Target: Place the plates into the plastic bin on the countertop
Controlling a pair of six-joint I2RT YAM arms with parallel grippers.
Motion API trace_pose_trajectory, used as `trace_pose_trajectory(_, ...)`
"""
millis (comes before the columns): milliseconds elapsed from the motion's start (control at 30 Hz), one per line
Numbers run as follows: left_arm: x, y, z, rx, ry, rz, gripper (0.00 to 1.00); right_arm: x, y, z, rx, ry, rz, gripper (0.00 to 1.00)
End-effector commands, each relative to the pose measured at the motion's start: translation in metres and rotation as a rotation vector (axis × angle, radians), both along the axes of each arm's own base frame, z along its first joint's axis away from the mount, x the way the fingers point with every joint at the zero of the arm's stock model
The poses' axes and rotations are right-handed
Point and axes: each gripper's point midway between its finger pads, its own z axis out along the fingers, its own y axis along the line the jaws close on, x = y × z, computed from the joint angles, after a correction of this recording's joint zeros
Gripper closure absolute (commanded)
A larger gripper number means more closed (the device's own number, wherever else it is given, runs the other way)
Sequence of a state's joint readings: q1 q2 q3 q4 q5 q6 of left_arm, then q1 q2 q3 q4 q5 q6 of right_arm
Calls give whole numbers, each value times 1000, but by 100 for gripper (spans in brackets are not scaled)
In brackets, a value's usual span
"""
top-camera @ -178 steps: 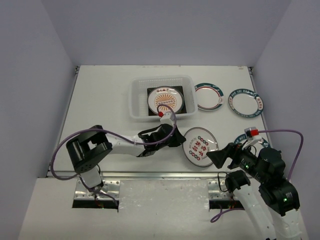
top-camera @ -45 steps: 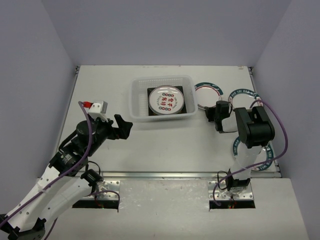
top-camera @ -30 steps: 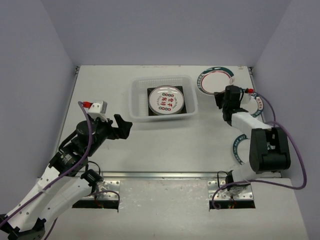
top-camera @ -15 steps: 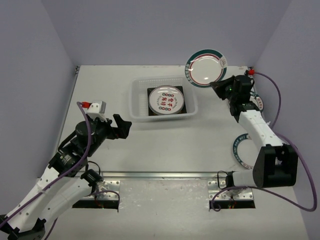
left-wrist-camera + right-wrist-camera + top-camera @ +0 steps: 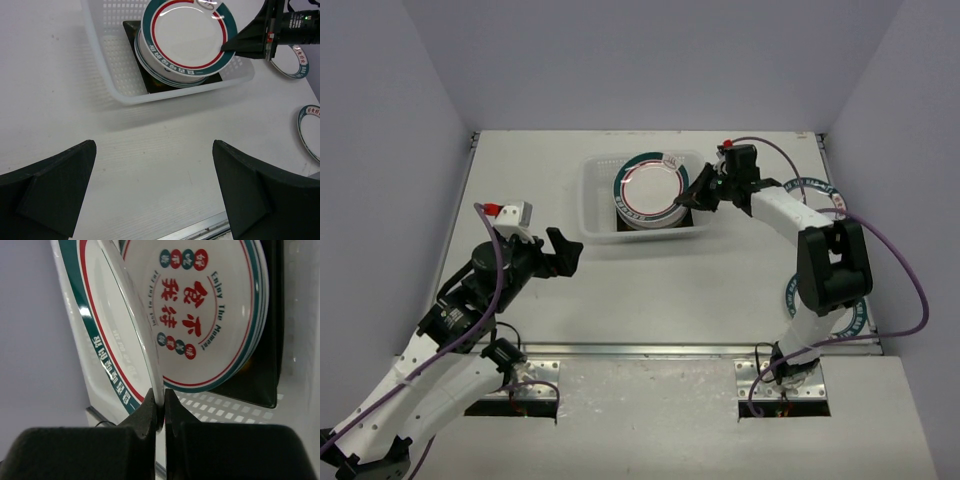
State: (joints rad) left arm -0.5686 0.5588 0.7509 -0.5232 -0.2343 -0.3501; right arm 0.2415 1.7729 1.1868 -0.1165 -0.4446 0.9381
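My right gripper (image 5: 692,196) is shut on the rim of a round white plate (image 5: 651,184) with a teal edge and a red ring. It holds the plate tilted just above the plastic bin (image 5: 593,208) on the countertop (image 5: 650,290). In the right wrist view the fingertips (image 5: 161,405) pinch the plate's edge (image 5: 102,320) over a stack of printed round plates (image 5: 200,305), which rests on a dark square plate (image 5: 272,345). My left gripper (image 5: 565,252) stands open over bare countertop, well short of the bin (image 5: 107,75).
Two more round teal-rimmed plates lie on the right of the countertop: one (image 5: 817,192) behind the right forearm, one (image 5: 798,296) partly hidden by the right arm's base. The metal front edge (image 5: 640,349) runs along the near side.
The right arm has swung its plate left and down, from raised at the back right to just over the bin. The left arm has moved up and back to the left, and its gripper has opened.
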Motion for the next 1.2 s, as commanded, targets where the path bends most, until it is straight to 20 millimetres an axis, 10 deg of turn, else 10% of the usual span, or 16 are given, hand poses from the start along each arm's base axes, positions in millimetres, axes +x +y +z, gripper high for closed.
trace_pose_trajectory(0,4,0,6,-23,-28,15,0,4,-4,1,-32,-30,59,98)
trace_pose_trajectory(100,4,-1,6,-22,-26,7,0,6,-4,-5,-45,-30,69,88)
trace_pose_trajectory(267,4,-2,6,-20,-24,4,0,9,-4,-1,-79,-29,104,2)
trace_pose_trajectory(600,3,-2,7,-23,-28,-1,0,12,-59,52,-350,-175,-63,1)
trace_pose_trajectory(833,1,-2,10,-31,-39,-8,0,5,-153,79,-763,-246,-289,1)
trace_pose_trajectory(1167,-3,-5,17,-46,-64,-39,0,9,-289,19,-1483,71,-366,1)
